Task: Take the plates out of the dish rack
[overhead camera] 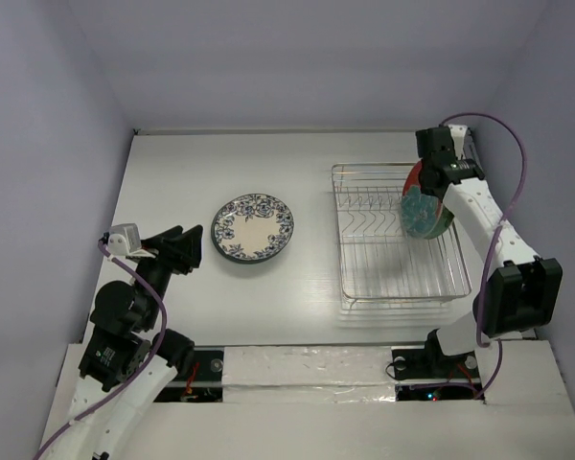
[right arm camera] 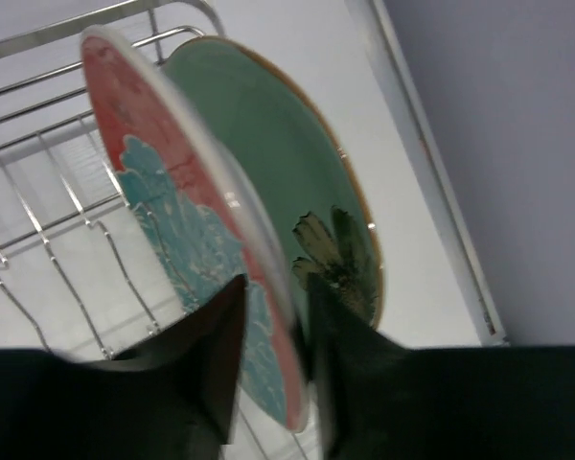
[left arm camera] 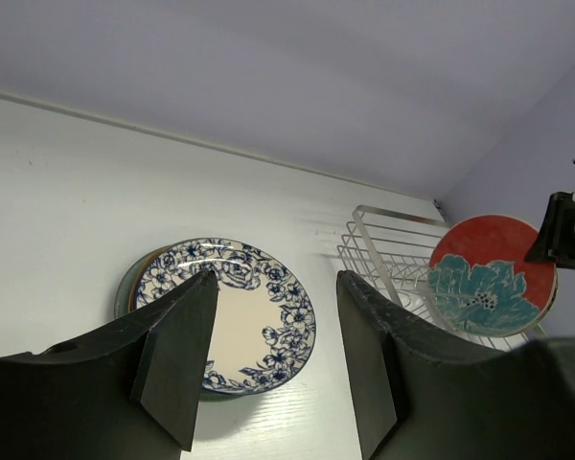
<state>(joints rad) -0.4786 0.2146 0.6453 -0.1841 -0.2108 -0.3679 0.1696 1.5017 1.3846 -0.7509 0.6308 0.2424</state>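
Note:
My right gripper [overhead camera: 433,182] [right arm camera: 273,297] is shut on the rim of the red plate with the teal flower [overhead camera: 422,209] [right arm camera: 158,182] [left arm camera: 489,278], holding it upright over the right side of the silver wire dish rack [overhead camera: 402,299] [right arm camera: 38,172] [left arm camera: 383,240]. A pale green plate [right arm camera: 287,163] stands just behind it. My left gripper [overhead camera: 184,247] [left arm camera: 276,278] is open and empty, just left of a stack topped by the blue-and-white floral plate [overhead camera: 253,228] [left arm camera: 259,316]. Teal and brown rims [left arm camera: 129,287] show under that plate.
The rack's left rows of tines [overhead camera: 369,225] hold nothing. Pale walls close the table at the back [overhead camera: 268,129] and on the right, close to the rack. The arm bases stand at the near edge [overhead camera: 316,369].

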